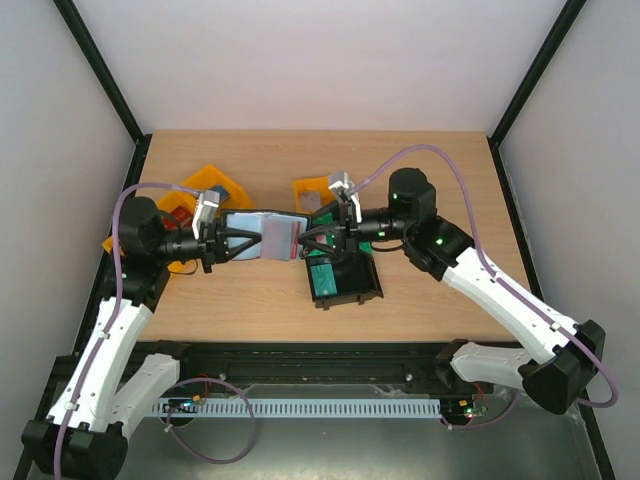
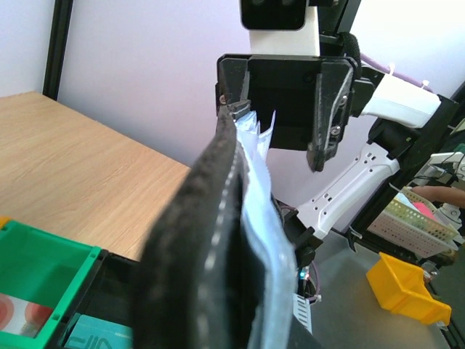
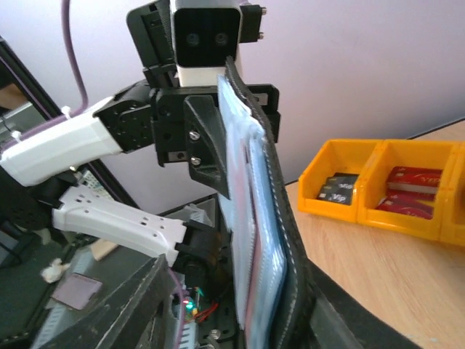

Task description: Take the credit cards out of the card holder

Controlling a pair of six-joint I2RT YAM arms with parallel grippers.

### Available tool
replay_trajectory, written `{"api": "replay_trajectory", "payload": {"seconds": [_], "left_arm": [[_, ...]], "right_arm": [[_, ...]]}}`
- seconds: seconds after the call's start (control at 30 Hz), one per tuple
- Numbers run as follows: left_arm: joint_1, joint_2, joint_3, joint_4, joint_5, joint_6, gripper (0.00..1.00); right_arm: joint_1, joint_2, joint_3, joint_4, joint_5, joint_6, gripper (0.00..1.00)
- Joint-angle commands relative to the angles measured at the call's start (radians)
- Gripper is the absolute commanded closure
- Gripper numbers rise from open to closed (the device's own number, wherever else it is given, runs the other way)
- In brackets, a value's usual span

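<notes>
**Wooden table with bins set out on it**

A light wooden table (image 1: 430, 180) is shown. Yellow bins (image 1: 212, 180) are set on its left side, partly hidden. Another yellow bin (image 1: 306, 188) is placed near the middle, towards the far edge. A black bin (image 1: 365, 285) is set near the front edge, with a green tray (image 1: 320, 275) at its far side. Whether the tray lies inside or just beside that bin cannot be told.

Plain white walls (image 1: 300, 60) and black frame posts (image 1: 100, 68) enclose the wooden table (image 1: 250, 300).
</notes>
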Motion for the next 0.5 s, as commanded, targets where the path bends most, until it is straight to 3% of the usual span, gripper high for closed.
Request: {"api": "replay_trajectory", "payload": {"seconds": [0.0,0.23,0.47], "left_arm": [[0.004,-0.01,0.032,0.072,0.035,-0.031,0.98],[-0.003,-0.008,0.031,0.085,0.039,-0.031,0.98],[-0.005,-0.017,0.008,0.092,0.023,-0.026,0.98]], "right_arm": [[-0.007,-0.007,-0.019,0.032,0.031,0.008,0.61],[-0.006,0.036,-0.031,0.116,0.04,0.123,0.78],[0.003,0.064,-0.045,0.231,0.055,0.229,0.81]]}}
